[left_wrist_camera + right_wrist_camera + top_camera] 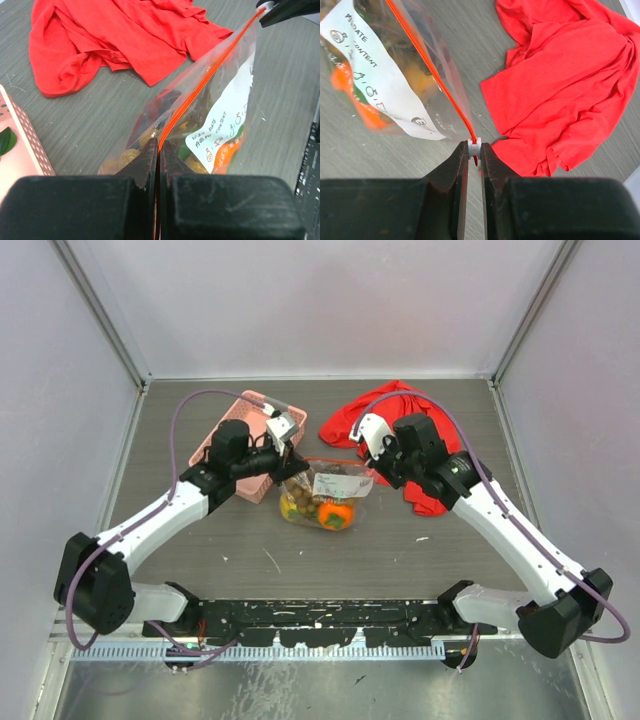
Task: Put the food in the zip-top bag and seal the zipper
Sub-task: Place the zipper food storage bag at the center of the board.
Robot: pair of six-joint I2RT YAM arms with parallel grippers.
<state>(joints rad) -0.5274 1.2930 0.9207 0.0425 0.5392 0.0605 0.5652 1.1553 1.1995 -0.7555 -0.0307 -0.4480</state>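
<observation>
The clear, white-labelled bag [340, 483] holds the food [318, 508], its orange zipper [200, 89] stretched taut, pinched at either end by the left gripper [159, 150] and right gripper [475, 150].

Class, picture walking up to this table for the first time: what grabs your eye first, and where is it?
The bright red cloth at the back right jumps out first. Then the clear bag of fruit at centre, its orange zipper pinched at either end by the left gripper and right gripper. A pink basket sits back left.
</observation>
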